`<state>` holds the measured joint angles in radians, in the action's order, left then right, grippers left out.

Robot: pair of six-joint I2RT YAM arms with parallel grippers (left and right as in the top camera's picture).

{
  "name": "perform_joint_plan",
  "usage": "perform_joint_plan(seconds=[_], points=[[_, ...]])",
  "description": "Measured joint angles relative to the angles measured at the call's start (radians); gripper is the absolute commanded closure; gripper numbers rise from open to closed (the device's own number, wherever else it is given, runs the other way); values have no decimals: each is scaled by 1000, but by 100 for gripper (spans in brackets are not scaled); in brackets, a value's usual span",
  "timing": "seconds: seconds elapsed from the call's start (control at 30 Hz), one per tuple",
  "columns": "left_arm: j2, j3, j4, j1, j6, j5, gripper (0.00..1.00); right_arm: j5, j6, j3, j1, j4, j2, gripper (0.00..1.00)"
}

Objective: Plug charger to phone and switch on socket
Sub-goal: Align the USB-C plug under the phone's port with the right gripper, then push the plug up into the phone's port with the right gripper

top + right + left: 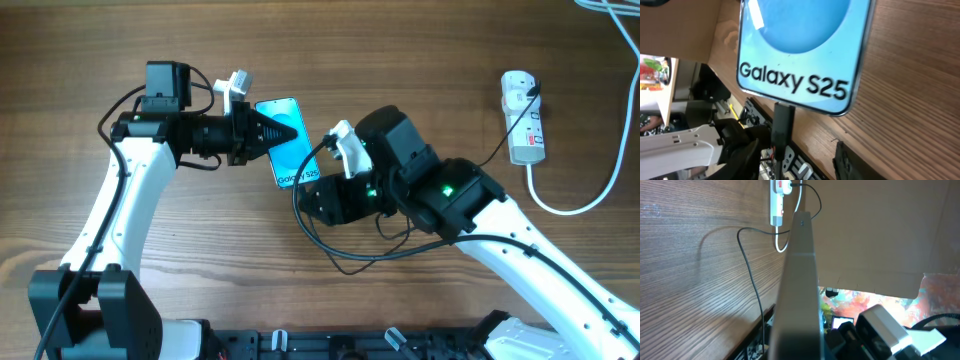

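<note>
The phone [290, 148], with a cyan-blue screen, is held off the table, tilted, by my left gripper [266, 131], which is shut on its left long side. In the left wrist view the phone [799, 280] shows edge-on. In the right wrist view the phone [805, 50] reads "Galaxy S25". The charger's black connector [783, 122] stands against the middle of its bottom edge. My right gripper [797, 147] sits just below, fingers apart on either side of the connector. The charger cable [756, 292] curls across the table. The white socket [524, 118] lies far right.
The socket's thick white cord [600, 195] loops to the table's right edge. The socket also shows at the top of the left wrist view [777, 202]. The wooden table [200, 260] has its front edge by the arm bases. Loose charger cable lies under the right arm.
</note>
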<state>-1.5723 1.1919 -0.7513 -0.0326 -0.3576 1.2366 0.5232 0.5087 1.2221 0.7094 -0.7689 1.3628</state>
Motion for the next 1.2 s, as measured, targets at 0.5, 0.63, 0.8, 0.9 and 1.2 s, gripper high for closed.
perform_joint_plan(seconds=[0.5, 0.63, 0.8, 0.9, 1.2], points=[[0, -2, 12, 6, 12, 8, 96, 38, 70, -2, 23, 51, 34, 95], [0, -1, 11, 8, 22, 13, 96, 86, 65, -4, 0, 60, 41, 96], [0, 6, 4, 19, 35, 29, 96, 100, 63, -11, 0, 95, 41, 63], [1, 2, -10, 9, 47, 27, 96, 86, 42, -7, -27, 136, 43, 12], [0, -1, -10, -13, 50, -10, 96, 160, -40, -5, -177, 149, 47, 5]])
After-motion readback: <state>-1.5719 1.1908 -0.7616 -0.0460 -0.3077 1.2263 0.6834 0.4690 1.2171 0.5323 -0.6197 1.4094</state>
